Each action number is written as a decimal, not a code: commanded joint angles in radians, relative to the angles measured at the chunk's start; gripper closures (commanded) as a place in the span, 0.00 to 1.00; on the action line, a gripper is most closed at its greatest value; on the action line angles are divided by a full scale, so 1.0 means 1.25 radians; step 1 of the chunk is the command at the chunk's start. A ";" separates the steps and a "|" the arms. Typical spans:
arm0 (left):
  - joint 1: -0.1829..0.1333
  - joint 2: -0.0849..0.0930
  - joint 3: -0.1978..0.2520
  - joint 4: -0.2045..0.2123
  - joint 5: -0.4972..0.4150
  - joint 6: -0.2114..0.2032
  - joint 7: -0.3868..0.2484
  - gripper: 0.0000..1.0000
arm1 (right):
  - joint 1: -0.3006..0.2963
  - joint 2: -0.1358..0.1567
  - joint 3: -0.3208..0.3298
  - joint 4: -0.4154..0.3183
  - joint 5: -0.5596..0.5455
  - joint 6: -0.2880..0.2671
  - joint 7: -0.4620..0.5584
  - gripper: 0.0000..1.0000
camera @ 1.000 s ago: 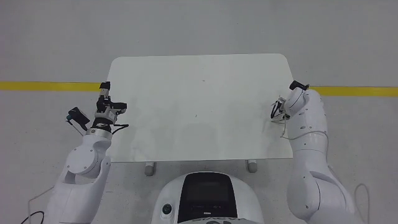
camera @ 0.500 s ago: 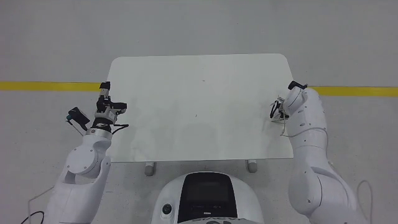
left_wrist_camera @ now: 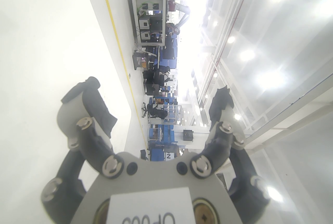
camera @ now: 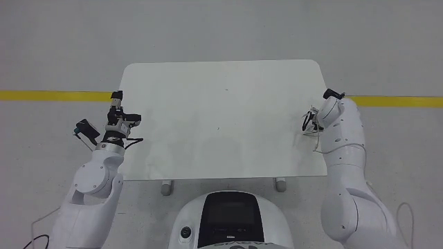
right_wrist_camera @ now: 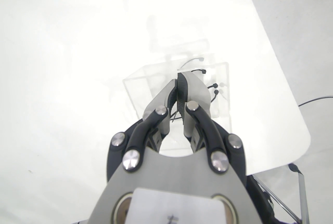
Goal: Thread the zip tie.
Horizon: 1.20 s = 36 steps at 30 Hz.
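My right gripper (right_wrist_camera: pixel 177 79) is shut, its fingertips pressed together over a clear plastic box (right_wrist_camera: pixel 135 91) near the table's right edge. A thin black zip tie strip (right_wrist_camera: pixel 173 116) shows between the fingers below the pads, seemingly pinched. Several more black zip ties (right_wrist_camera: pixel 214 86) lie in the box. In the top view the right gripper (camera: pixel 306 121) sits at the right side of the white table (camera: pixel 221 111). My left gripper (left_wrist_camera: pixel 156 90) is open and holds nothing. It points level and forward beside the table's left edge (camera: pixel 116 109).
The white tabletop (right_wrist_camera: pixel 78 27) is bare across its middle and far side. Its rounded near-right corner (right_wrist_camera: pixel 304 142) is close to the box, with a metal leg and a cable below it. Grey floor with yellow lines surrounds the table.
The right wrist has shifted very slightly at the table's right edge. The left arm has not moved.
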 commanded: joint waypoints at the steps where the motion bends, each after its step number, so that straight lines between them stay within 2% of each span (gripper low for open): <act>1: 0.000 0.000 0.000 0.000 0.000 0.000 0.000 0.00 | -0.013 -0.002 0.000 -0.027 0.000 0.000 0.008 1.00; 11: 0.000 0.000 0.000 0.000 0.000 0.000 0.000 0.00 | -0.086 -0.024 0.008 -0.208 0.000 0.000 0.107 1.00; 14: 0.000 0.000 0.000 0.000 0.000 0.000 0.000 0.00 | -0.115 -0.031 0.010 -0.281 0.012 0.000 0.150 1.00; 17: 0.000 0.000 0.000 0.000 0.000 0.000 0.000 0.00 | -0.150 -0.035 0.011 -0.360 0.043 -0.001 0.172 1.00; 22: 0.000 0.000 0.000 0.000 0.000 0.000 0.000 0.00 | -0.211 -0.033 0.021 -0.476 0.121 -0.036 0.185 1.00; 29: 0.000 0.000 0.000 0.000 0.000 0.000 0.000 0.00 | -0.249 -0.028 0.033 -0.533 0.215 -0.073 0.161 1.00; 33: 0.000 0.000 0.000 0.000 0.000 0.000 0.000 0.00 | -0.268 -0.023 0.048 -0.556 0.297 -0.123 0.145 1.00; 36: 0.000 0.000 0.000 0.000 0.000 0.000 0.000 0.00 | -0.268 -0.023 0.048 -0.556 0.297 -0.123 0.145 1.00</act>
